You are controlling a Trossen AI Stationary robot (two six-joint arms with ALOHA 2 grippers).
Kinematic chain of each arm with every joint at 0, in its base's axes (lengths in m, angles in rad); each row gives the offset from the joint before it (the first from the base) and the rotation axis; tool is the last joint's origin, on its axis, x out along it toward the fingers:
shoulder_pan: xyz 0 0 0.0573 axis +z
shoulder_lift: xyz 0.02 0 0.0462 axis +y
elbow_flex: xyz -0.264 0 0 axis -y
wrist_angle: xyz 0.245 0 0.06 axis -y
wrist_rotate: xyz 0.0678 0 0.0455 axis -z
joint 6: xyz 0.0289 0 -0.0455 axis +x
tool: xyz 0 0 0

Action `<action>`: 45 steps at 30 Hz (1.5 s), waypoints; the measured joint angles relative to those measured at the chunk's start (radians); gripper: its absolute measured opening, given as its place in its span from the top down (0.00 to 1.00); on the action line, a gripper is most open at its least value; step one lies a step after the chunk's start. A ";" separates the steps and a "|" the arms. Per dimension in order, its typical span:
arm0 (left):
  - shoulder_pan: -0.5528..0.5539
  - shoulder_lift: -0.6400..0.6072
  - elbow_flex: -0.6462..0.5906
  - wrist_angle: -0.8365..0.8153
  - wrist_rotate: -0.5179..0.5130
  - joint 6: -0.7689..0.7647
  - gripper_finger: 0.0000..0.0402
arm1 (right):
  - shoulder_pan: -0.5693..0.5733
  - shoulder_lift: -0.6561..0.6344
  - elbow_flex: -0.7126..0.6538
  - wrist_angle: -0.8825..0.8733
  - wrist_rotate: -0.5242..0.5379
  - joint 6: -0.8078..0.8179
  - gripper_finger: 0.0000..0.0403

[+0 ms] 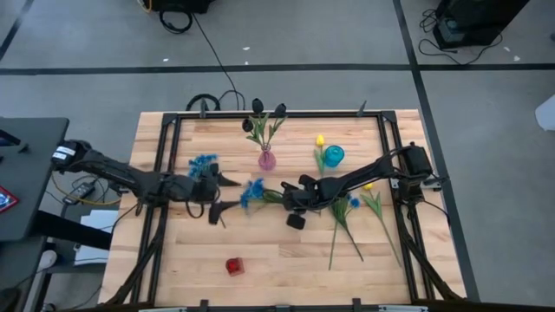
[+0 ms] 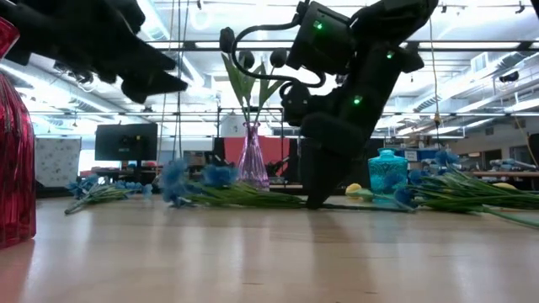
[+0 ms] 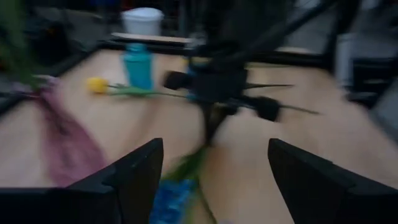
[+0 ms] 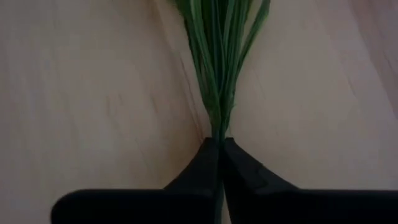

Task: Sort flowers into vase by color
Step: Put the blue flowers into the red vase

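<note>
A blue-blossomed flower bunch (image 1: 253, 192) lies on the table's middle, its green stems running right into my right gripper (image 1: 287, 198), which is shut on them. My left gripper (image 1: 229, 193) is open just left of the blossoms; in its wrist view the blue blossoms (image 3: 171, 200) show between its fingers without touching. A second blue bunch (image 1: 204, 165) lies farther back on the left. Dark tulips (image 1: 264, 121) stand in a pink vase (image 1: 267, 159). A yellow tulip (image 1: 319, 140) lies beside a teal vase (image 1: 334, 156). My right gripper pinches the blue bunch's green stems (image 4: 217, 127) between its two shut fingers (image 4: 205, 165), at the end away from the blossoms. It comes from the table's right, slanting down, roughly along the stems. The bunch (image 2: 202, 183) lies on the table.
More flowers, a blue one (image 1: 351, 204) and a yellow tulip (image 1: 368, 186), lie on the table's right with long stems toward the near edge. A red vase (image 1: 234, 265) stands near the front edge. A black frame (image 1: 165, 147) borders the table.
</note>
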 joint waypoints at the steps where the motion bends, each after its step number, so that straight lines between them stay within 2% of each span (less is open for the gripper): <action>1: -0.020 -0.001 0.000 0.000 0.007 -0.023 0.26 | 0.000 -0.012 -0.003 -0.015 -0.006 -0.012 0.94; 7: -0.182 -0.013 0.026 -0.006 0.005 -0.103 0.27 | 0.006 -0.158 -0.004 0.027 0.018 -0.090 0.97; 14: -0.415 0.010 0.177 -0.041 -0.099 0.005 0.32 | 0.008 -0.273 -0.004 0.128 0.042 -0.175 0.96; 18: -0.542 0.120 0.280 -0.221 -0.201 -0.072 0.33 | 0.024 -0.317 -0.046 0.192 0.107 -0.184 0.96; 21: -0.619 0.218 0.357 -0.387 -0.310 -0.188 0.33 | 0.038 -0.366 -0.103 0.316 0.148 -0.200 0.96; 23: -0.655 0.274 0.395 -0.474 -0.338 -0.279 0.33 | 0.038 -0.391 -0.148 0.418 0.136 -0.215 0.95; 27: -0.691 0.343 0.423 -0.546 -0.328 -0.474 0.33 | 0.036 -0.423 -0.227 0.644 0.077 -0.252 0.95; 31: -0.710 0.384 0.419 -0.549 -0.316 -0.590 0.33 | 0.034 -0.428 -0.262 0.763 0.016 -0.289 0.95; 38: -0.729 0.451 0.418 -0.536 -0.316 -0.594 0.33 | 0.036 -0.428 -0.274 0.801 0.008 -0.287 0.95; 45: -0.741 0.605 0.417 -0.466 -0.302 -0.572 0.33 | 0.053 -0.428 -0.274 0.801 0.007 -0.285 0.95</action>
